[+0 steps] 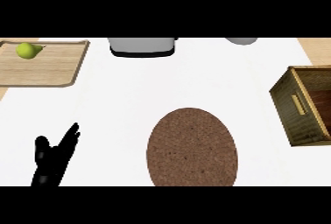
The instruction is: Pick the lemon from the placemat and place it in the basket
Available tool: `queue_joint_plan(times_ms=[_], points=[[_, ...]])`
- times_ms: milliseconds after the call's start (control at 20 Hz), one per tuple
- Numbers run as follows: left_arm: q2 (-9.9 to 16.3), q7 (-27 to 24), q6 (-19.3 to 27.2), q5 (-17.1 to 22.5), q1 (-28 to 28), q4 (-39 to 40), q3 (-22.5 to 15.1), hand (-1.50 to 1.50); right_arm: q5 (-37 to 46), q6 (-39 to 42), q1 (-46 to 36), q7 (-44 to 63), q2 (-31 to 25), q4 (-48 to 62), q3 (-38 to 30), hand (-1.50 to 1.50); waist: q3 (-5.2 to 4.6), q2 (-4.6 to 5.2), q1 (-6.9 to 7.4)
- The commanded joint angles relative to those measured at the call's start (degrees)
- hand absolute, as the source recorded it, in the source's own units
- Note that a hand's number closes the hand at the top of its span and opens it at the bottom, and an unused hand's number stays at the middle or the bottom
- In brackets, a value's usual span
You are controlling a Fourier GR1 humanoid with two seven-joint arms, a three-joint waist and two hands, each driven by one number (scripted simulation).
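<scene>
Lemon: none shows on the brown oval placemat (192, 147), whose visible top is bare; no lemon can be seen in the basket (304, 109) either, though only part of its inside is in view, so where the fruit lies cannot be told.
Basket: wooden, at the right edge of the white surface (129, 96), well apart from the placemat.
Left robot hand (53, 158): released, fingers straight and pointing up, resting at the lower left and holding nothing.
Right robot hand: not in view.
Other things: a green pear (27, 50) on a wooden tray (58, 70) at the upper left; a grey appliance (142, 46) and a grey rounded object (241, 40) along the far edge.
Risk: the pear is the only fruit showing, so it might be taken for the lemon; a reach from the far side could also clip the basket's near wall.
Writing: no brand, label or lettering can be read anywhere.
</scene>
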Motion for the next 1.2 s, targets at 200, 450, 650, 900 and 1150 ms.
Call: queue_joint_plan(times_ms=[200,450,650,900,1150], points=[[-1.23,0.84,-1.09,-0.5,0.03,3.91,-0.58,0.0,4.08,-4.57,0.28,-10.78,-3.79,16.78,1.31,1.5,-0.31,0.64,1.0],[-0.17,2.19,-1.08,-0.01,0.81,0.21,0.69,0.0,-1.06,-7.08,-0.01,-12.59,-2.85,25.59,-4.1,1.5,-0.27,0.48,0.9],[-0.99,0.8,-2.31,0.85,-0.31,3.76,1.53,0.0,0.91,-10.76,6.01,-20.67,-0.17,26.21,-3.44,1.5,-0.29,0.53,0.59],[-2.48,1.19,-0.58,-2.08,3.56,-0.6,-0.68,0.0,-2.43,-8.92,9.16,-25.56,-3.03,29.91,-4.27,1.5,-0.28,0.36,0.45],[-0.86,0.45,-3.05,-0.23,-0.17,3.14,1.45,0.0,11.1,-14.36,14.33,-34.11,-8.01,34.96,0.01,1.5,-0.27,0.73,0.59]])
